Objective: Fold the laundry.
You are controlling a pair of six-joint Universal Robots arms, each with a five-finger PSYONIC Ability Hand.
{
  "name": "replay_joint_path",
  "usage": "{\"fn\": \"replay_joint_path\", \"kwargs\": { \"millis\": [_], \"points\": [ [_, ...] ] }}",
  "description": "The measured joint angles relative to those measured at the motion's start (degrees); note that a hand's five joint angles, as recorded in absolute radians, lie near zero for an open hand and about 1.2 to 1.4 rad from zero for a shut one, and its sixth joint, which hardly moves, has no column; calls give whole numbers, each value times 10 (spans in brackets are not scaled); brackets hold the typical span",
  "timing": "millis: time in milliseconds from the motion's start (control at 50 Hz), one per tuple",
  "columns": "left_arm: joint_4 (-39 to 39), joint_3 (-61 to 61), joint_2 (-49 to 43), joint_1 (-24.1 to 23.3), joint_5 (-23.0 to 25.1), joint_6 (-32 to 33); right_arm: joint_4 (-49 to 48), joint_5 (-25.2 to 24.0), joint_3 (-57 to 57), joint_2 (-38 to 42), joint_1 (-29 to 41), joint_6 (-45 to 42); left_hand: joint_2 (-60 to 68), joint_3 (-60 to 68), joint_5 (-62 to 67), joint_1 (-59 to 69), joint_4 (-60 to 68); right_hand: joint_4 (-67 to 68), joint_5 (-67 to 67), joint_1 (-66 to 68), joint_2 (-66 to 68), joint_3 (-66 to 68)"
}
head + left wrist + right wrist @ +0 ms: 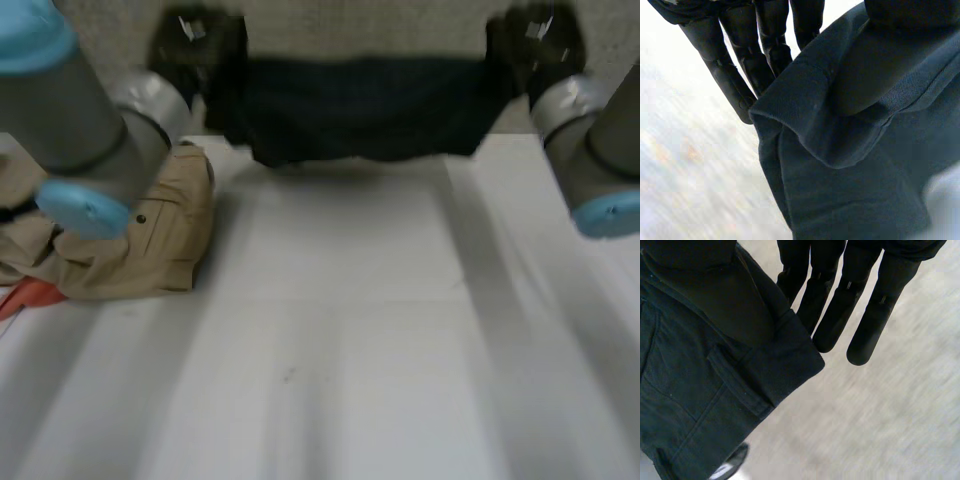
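Note:
A dark navy garment (360,110) hangs stretched between my two hands over the table's far edge, its lower hem just above the tabletop. My left hand (195,45) holds its upper left corner. In the left wrist view the thumb presses the folded cloth edge (840,190) against the straight fingers (735,65). My right hand (535,45) holds the upper right corner. In the right wrist view the thumb pins the waistband with a belt loop (690,405) against the fingers (875,305).
A crumpled pair of tan trousers (150,230) lies at the table's left side, with a bit of orange-red cloth (30,295) beside it. The white table (350,350) spreads bare in front of the hanging garment. My left arm (70,110) hangs over the tan pile.

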Motion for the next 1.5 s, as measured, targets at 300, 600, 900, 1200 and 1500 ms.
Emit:
{"fn": "replay_joint_path", "kwargs": {
  "millis": [300, 600, 900, 1200, 1500],
  "points": [
    [-196, -193, -4, -51, 17, 119, 137, -28, 223, 3, -32, -148, 0, 0, 0, 0, 0, 0, 0, 0, 0, 0],
    [-441, -331, 153, -125, 55, 229, 429, -56, 380, -200, -89, -382, 0, 0, 0, 0, 0, 0, 0, 0, 0, 0],
    [-347, -18, -32, -83, -96, 171, 179, -55, 177, -38, -34, -122, 0, 0, 0, 0, 0, 0, 0, 0, 0, 0],
    [-339, 289, -254, -64, -127, 133, 43, 38, -50, 207, 21, -123, -562, -560, -548, -540, -568, -525, -526, -483, -527, -523],
    [-225, 138, -130, -75, -103, 132, 10, 13, -5, 134, 1, -36, -573, -567, -553, -540, -575, -568, -558, -510, -558, -563]
  ]
}}
